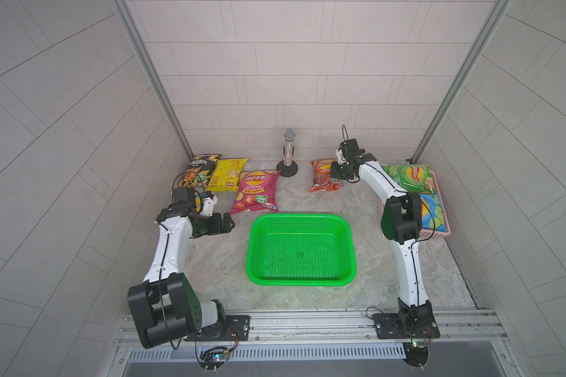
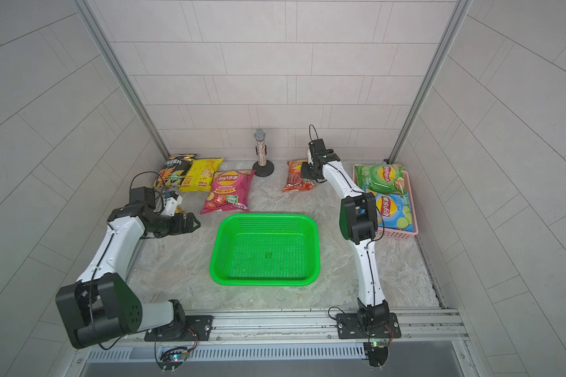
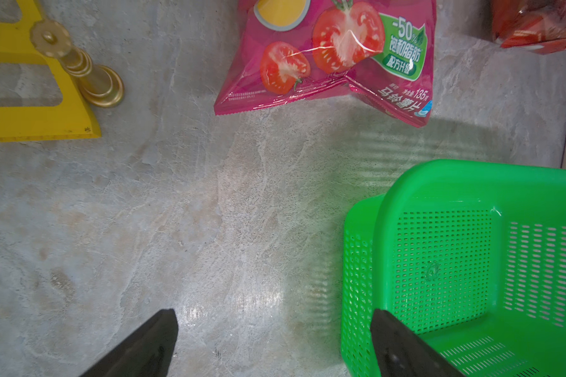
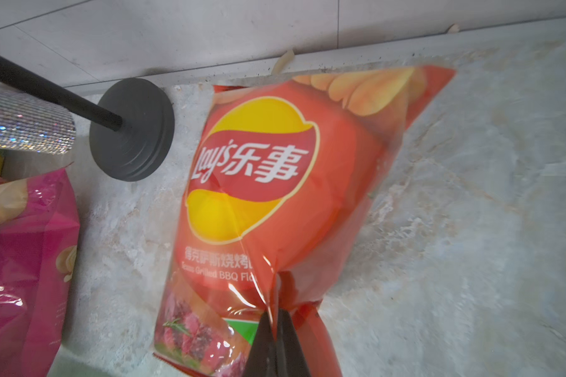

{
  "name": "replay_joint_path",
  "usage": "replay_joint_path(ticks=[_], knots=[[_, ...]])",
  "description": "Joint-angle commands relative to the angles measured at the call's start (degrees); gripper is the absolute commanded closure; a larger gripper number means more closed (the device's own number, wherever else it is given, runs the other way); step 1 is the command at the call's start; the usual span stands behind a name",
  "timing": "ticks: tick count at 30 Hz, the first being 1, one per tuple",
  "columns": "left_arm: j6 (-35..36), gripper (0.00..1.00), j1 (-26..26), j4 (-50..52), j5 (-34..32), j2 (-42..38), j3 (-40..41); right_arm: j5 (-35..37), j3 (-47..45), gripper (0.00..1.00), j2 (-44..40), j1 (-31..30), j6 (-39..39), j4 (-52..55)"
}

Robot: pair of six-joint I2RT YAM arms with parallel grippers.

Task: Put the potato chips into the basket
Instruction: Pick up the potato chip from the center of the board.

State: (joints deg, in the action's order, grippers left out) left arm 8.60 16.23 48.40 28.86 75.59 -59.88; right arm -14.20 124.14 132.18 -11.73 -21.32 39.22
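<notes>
Where the green basket sits: the green basket point(image 1: 299, 258) point(image 2: 265, 258) is mid-desk, nearest the rail; its perforated floor shows bare all over
Desk: grey marbled desk point(image 1: 216, 261); every bag of chips lies outside the green basket
Left fingers: and there they are, the left fingers point(image 1: 224, 225) point(image 3: 151, 346), spread wide with nothing between them; held above the desk just off the basket's left rim
Yellow triangular piece: yellow triangular piece point(image 3: 30, 124) flat on the desk by the left arm; a brass piece point(image 3: 89, 75) lies across its edge
Pink basket: pink basket point(image 1: 438, 232) point(image 2: 402, 233) at the right edge; the blue bag point(image 1: 433, 212) point(image 2: 394, 210) lies in its near half, the green bag point(image 1: 407, 178) point(image 2: 381, 178) in its far half
Magenta bag: magenta bag point(image 1: 255, 192) point(image 2: 229, 192) point(image 3: 324, 58) flat on the desk just beyond the green basket's far-left corner
Right fingers: big moment here; the right fingers point(image 1: 335, 171) point(image 4: 290, 342) are clamped together on a pinch of film at the near edge of the red-orange bag point(image 1: 322, 178) point(image 2: 296, 179) point(image 4: 275, 182)
Red-orange bag: at the back, right of the microphone; whether it is off the desk I cannot tell
Yellow bag: yellow bag point(image 1: 226, 174) point(image 2: 201, 174) far left, touching the magenta bag's far corner
Black bag: black bag point(image 1: 200, 168) point(image 2: 174, 169) in the far-left corner, partly under the yellow bag
Microphone: glittery microphone point(image 1: 288, 150) point(image 2: 259, 148) upright on its round black base, near the back wall
</notes>
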Motion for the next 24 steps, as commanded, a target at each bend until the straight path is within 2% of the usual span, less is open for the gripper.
replay_joint_path(ticks=[1,9,13,20,24], knots=[[-0.07,0.00,-0.27,0.30,-0.12,-0.19,0.28,0.27,-3.70,1.00,-8.75,-0.10,3.91,-1.67],[0.00,0.00,-0.39,0.32,0.06,-0.55,0.19,-6.82,-22.74,1.00,-27.30,-0.23,5.49,-8.48],[0.36,0.00,-0.49,0.62,0.14,-1.29,-0.73,-11.55,-34.35,1.00,-37.53,-2.31,6.82,-13.20],[4.51,0.00,-1.55,4.49,-0.51,-1.44,-7.24,-11.75,-53.60,1.00,-54.83,-13.80,15.88,-22.82],[7.66,0.00,-1.90,10.11,3.11,-1.24,-13.37,-13.93,-62.32,1.00,-60.85,-20.69,20.07,-29.73]])
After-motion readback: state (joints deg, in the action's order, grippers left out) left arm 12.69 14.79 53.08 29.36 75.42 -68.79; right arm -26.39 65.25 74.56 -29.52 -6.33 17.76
